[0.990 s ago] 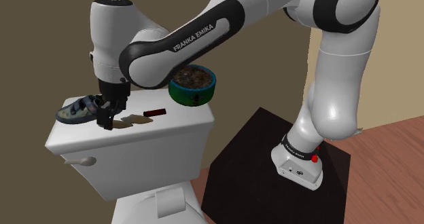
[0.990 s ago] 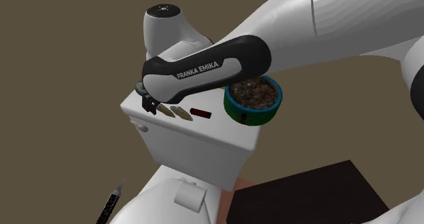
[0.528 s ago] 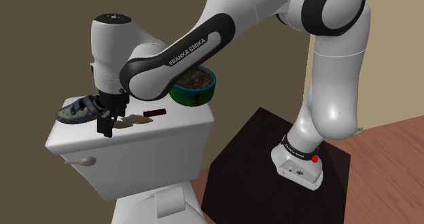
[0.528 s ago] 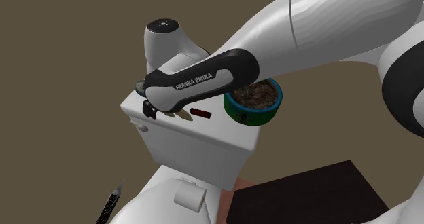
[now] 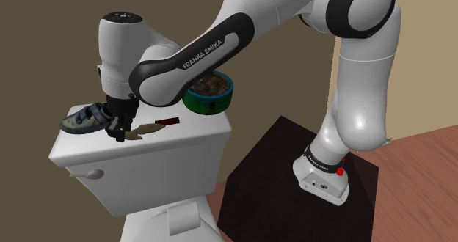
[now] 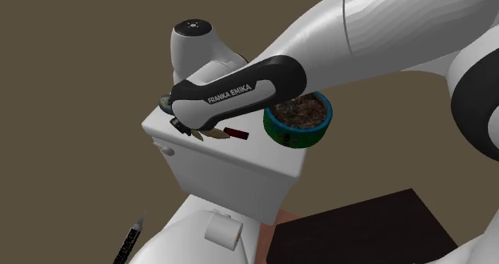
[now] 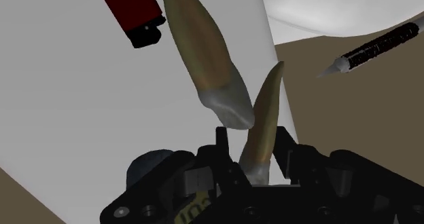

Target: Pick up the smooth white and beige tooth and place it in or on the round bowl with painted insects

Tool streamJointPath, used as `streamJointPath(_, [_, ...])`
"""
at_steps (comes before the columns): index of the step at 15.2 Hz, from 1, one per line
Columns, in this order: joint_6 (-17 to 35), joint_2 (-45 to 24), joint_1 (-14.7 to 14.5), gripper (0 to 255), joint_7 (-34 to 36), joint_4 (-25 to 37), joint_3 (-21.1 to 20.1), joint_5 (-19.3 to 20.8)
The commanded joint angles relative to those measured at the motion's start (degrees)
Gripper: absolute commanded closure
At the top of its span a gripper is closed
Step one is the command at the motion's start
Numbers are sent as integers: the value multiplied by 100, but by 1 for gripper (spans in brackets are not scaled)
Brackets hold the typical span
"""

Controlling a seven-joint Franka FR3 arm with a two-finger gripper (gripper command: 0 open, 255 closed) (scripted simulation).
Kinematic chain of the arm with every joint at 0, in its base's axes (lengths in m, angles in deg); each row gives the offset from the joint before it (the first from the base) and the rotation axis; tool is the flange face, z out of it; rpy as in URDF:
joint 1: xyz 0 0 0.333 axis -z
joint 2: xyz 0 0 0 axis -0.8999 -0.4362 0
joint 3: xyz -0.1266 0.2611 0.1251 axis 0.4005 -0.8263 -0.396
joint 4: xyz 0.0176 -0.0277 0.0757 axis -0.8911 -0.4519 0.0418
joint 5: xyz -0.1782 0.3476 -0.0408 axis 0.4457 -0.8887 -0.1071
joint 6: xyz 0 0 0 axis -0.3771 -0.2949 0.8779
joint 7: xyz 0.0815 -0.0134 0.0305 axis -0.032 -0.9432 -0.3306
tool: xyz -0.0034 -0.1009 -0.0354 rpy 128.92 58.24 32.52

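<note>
Two brown-and-white teeth lie on the white toilet tank lid (image 5: 172, 145). My black gripper (image 7: 257, 156) is down on the lid and shut on the slimmer tooth (image 7: 266, 114), its whitish end clasped between the fingers and its brown tip pointing away. The bigger tooth (image 7: 204, 60) lies just beyond and touches it. In the shoulder view the gripper (image 5: 120, 130) grips the tooth (image 5: 134, 135) beside a camouflage shoe (image 5: 81, 119). The round green-and-blue bowl (image 5: 209, 94) with a dark brown filling stands at the lid's far right end, also in the second exterior view (image 6: 298, 117).
A small red and black lighter (image 5: 168, 121) lies on the lid between the teeth and the bowl. A black pen (image 6: 128, 242) lies on the floor by the toilet. My forearm hangs over the lid. The black stand (image 5: 293, 167) sits to the shoulder view's right.
The gripper came down onto the lid and its fingers went from open to shut around the slimmer tooth, which has tipped slightly. The bigger tooth has also shifted, turning toward the lighter. The other objects have not moved.
</note>
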Motion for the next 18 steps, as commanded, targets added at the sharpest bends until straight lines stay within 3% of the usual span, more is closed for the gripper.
streamJointPath(1, [-1, -42, -22, 255, 3, -29, -19, -7])
streamJointPath(8, [-6, -36, -18, 255, -3, -30, -20, -12])
streamJointPath(18, [-651, 316, 49, 255, -109, 283, -115, -202])
